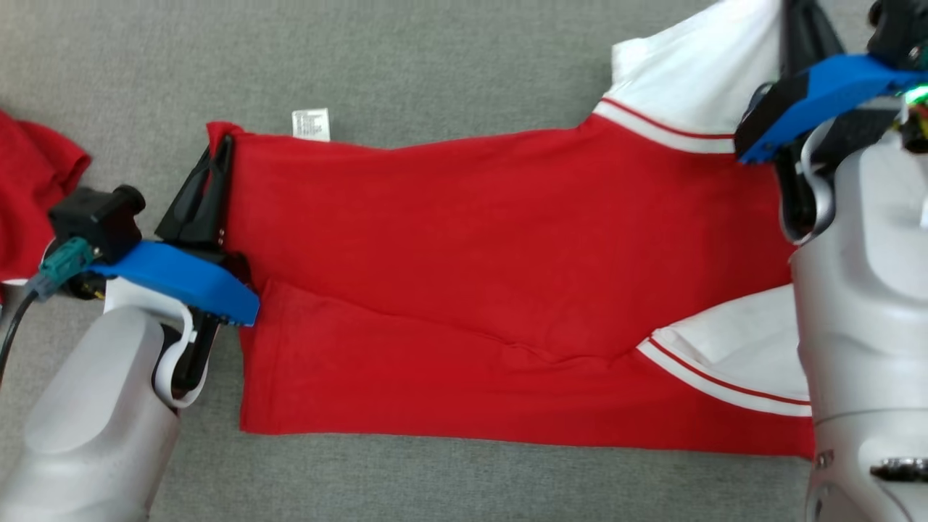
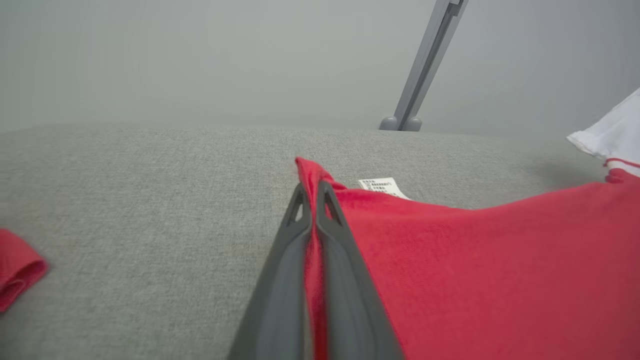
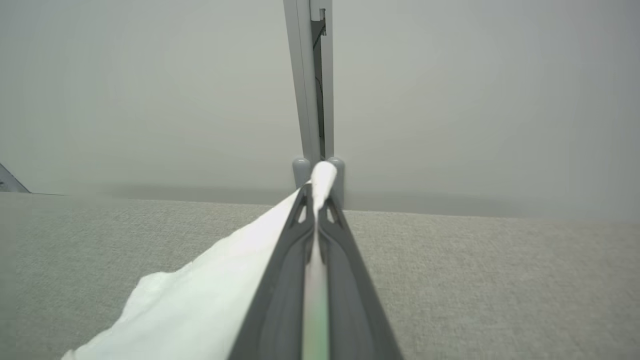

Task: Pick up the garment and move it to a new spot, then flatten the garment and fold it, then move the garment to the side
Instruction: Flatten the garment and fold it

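Shirt held at both ends

The shirt lies spread on the grey surface between the two grippers. The left gripper is pinched tight on the red hem corner, with the white label just past its fingertips to their right. The right gripper is clamped on the white sleeve, a fold of which pokes past its tips. Both pale forearms reach in from the near edge, fingers pointing away from the robot, low over the surface. Another red cloth lies left of the left gripper
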Controlling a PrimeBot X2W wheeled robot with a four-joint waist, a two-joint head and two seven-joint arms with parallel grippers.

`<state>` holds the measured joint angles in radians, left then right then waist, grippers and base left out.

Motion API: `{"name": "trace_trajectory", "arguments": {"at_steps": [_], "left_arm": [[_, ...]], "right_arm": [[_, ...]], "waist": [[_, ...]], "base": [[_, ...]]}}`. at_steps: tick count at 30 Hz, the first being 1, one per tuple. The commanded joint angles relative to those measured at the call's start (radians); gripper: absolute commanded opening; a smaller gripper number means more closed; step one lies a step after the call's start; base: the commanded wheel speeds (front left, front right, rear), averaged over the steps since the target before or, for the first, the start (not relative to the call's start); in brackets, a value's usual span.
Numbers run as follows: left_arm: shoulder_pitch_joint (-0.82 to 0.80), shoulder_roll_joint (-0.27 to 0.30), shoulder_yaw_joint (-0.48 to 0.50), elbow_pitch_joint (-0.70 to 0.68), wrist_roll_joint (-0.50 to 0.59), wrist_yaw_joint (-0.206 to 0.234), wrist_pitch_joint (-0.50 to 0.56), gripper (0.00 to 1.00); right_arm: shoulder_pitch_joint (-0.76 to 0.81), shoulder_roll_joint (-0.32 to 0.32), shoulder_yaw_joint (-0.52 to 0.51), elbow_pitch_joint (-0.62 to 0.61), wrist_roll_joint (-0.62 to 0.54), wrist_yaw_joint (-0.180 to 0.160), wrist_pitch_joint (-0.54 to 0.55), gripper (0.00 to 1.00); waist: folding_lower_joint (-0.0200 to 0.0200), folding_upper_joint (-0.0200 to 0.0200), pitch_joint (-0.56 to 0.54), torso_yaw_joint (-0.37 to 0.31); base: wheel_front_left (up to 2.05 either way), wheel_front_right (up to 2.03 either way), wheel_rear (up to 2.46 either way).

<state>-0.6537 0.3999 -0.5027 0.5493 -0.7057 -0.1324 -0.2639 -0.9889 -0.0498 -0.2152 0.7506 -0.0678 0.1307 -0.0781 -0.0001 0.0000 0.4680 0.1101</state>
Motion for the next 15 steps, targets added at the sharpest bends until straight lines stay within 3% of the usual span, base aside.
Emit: {"name": "trace_trajectory", "arguments": {"at_steps": [1, 9, 15], "left_arm": [[0.030, 0.009, 0.017, -0.001, 0.016, 0.003, 0.000, 0.00], [0.139, 0.003, 0.054, 0.028, 0.054, 0.003, 0.000, 0.00], [0.228, -0.025, 0.061, 0.074, 0.059, 0.003, 0.000, 0.00]], "right_arm": [[0.047, -0.003, 0.037, -0.003, 0.058, 0.000, -0.028, 0.00], [0.219, -0.003, 0.168, -0.069, 0.238, 0.000, -0.074, 0.00], [0.422, -0.003, 0.172, -0.172, 0.347, 0.000, -0.077, 0.00]], "waist": [[0.0001, 0.0000, -0.053, -0.049], [0.0001, 0.0000, -0.157, -0.109], [0.0001, 0.0000, -0.230, -0.130]], "base": [[0.00, 0.00, 0.00], [0.00, 0.00, 0.00], [0.00, 0.00, 0.00]]}}
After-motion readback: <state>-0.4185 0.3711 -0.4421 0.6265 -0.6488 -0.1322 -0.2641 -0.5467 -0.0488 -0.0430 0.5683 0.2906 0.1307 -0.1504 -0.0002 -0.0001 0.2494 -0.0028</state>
